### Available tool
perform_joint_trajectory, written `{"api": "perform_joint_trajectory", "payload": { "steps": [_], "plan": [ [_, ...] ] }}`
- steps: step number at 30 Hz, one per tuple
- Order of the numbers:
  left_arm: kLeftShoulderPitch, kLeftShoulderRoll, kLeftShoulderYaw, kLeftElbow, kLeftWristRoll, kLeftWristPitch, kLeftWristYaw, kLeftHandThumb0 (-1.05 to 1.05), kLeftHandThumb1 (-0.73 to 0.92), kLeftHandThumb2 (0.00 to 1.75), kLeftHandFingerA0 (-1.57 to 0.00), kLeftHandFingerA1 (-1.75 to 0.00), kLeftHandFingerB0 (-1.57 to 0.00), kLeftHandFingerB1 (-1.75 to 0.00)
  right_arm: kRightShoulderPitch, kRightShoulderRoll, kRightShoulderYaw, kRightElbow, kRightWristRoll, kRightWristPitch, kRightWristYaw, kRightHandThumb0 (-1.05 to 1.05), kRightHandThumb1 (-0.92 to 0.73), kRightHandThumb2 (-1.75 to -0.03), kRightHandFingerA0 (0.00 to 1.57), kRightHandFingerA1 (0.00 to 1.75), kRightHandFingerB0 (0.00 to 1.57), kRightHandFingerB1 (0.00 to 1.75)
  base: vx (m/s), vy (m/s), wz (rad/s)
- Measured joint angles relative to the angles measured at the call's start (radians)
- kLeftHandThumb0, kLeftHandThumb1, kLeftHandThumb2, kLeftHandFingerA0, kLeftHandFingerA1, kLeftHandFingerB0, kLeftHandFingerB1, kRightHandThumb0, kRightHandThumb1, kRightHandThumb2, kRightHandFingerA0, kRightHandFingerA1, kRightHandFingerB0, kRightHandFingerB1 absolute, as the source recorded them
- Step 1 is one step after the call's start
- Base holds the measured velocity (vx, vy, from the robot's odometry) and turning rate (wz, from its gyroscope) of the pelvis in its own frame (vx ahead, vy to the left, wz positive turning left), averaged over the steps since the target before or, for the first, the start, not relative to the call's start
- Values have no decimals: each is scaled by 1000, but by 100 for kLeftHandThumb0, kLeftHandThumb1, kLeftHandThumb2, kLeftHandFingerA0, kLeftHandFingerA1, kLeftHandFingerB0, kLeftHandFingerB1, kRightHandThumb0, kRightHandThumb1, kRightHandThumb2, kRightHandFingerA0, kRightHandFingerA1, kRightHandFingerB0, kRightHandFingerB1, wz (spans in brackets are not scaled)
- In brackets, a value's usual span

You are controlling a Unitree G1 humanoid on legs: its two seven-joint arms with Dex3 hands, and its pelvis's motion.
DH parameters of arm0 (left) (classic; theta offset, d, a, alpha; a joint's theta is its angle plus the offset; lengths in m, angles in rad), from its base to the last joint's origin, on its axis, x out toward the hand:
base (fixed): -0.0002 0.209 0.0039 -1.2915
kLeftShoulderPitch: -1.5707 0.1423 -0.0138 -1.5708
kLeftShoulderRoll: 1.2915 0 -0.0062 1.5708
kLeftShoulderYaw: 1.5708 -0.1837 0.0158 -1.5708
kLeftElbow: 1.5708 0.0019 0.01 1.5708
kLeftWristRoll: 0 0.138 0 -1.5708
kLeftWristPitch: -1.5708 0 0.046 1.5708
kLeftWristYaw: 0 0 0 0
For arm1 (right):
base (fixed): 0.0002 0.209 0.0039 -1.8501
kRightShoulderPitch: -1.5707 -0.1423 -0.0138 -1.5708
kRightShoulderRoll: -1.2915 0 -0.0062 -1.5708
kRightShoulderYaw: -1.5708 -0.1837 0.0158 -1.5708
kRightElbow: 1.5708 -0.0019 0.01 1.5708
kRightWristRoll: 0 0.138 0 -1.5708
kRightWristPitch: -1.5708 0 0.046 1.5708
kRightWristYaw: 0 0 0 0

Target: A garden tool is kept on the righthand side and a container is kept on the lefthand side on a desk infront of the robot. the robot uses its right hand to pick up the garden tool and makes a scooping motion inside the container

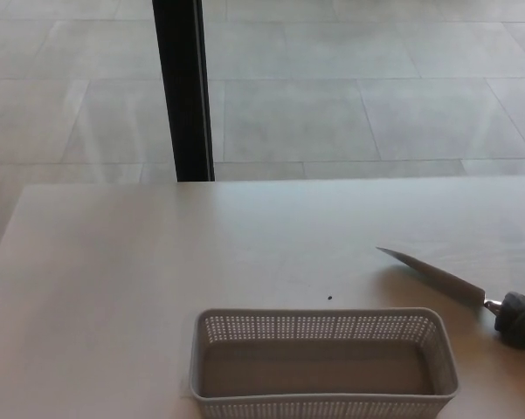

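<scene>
A grey perforated plastic basket (323, 401) stands empty at the desk's near edge, a little right of the middle. To its right lies the garden tool (437, 276), a narrow metal blade pointing up and left, with its dark handle end (517, 319) at the picture's right edge. Neither of my hands shows in the head view.
The pale desk (157, 262) spreads to the left and behind the basket. A black post (183, 87) rises behind the desk's far edge, over a tiled floor. A tiny dark speck (329, 297) lies just behind the basket.
</scene>
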Motion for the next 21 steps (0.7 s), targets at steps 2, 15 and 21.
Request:
{"api": "perform_joint_trajectory", "payload": {
  "steps": [2,15,21],
  "plan": [
    [-1,1,1,0,0,0,0,-49,67,60,-61,-65,-53,-51,-21,-10,72,23,-32,8,16,-104,-67,-106,0,1,0,0,0,0,0],
    [-2,11,9,2,-4,0,-3,-49,65,60,-63,-65,-56,-50,-180,23,372,336,-182,18,125,-92,-65,-105,3,12,9,18,0,0,0],
    [-2,11,16,1,-7,0,-9,-48,66,60,-64,-67,-55,-52,-308,63,422,501,-230,6,131,-85,-62,-101,2,39,11,30,0,0,0]
  ]
}}
